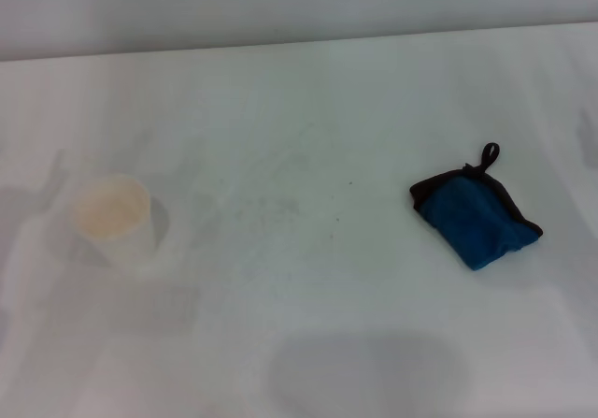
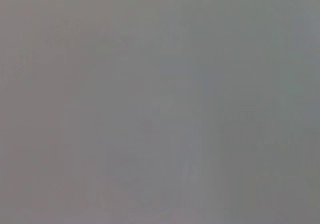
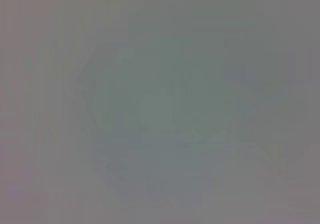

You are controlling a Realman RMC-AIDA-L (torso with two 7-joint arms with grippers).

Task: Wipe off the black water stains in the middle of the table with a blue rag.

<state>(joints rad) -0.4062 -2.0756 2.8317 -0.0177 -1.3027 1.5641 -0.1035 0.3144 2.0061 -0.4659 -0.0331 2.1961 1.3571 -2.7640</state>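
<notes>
Surface: I see a broad white matte table (image 1: 308, 100) — a tiny dark dot (image 1: 351, 183) mid-table.
Rag: folded bright blue rag (image 1: 476, 217), right of the dot.
Container: pale translucent cup (image 1: 113, 217), well left of it; contents unclear.
Grippers: neither visible — jaws unknown.

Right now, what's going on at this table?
Nothing is being handled. The blue rag lies folded on the right side of the white table, its black loop pointing away from the robot. A pale translucent cup stands on the left. Between them only a tiny dark dot and faint specks show, no big blotch. Neither gripper is in view; both wrist views show nothing recognisable.
</notes>
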